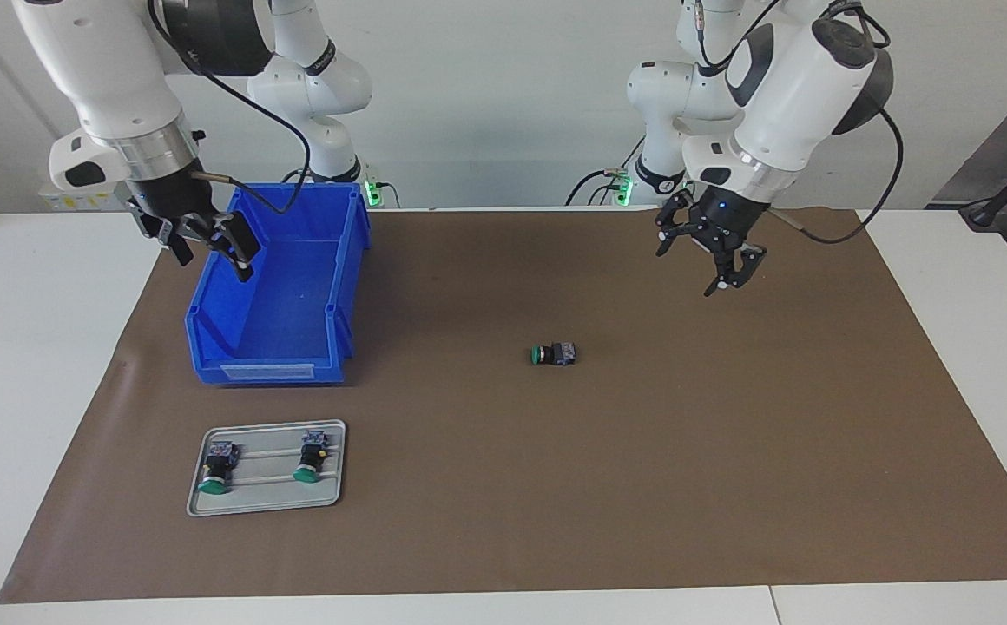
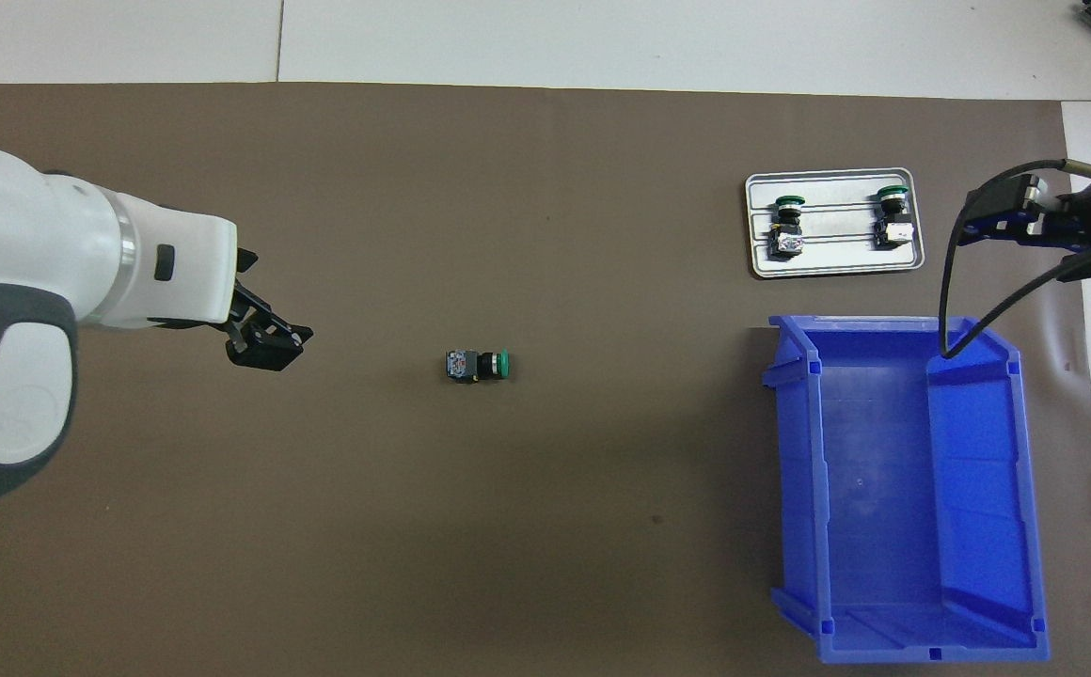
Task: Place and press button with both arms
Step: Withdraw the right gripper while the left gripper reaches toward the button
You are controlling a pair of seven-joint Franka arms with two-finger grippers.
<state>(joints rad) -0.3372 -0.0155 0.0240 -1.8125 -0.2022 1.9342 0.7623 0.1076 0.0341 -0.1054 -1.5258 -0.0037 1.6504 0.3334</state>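
Three buttons are showing: one button is lying on its side mid-mat, two are resting on the tray. Facing view alone is showing both arms' bases; overhead is showing the bin floor. Left fingers are hanging spread wide over the mat, holding nothing; right fingers are hanging wide, empty, over the bin's edge. No writing is legible.
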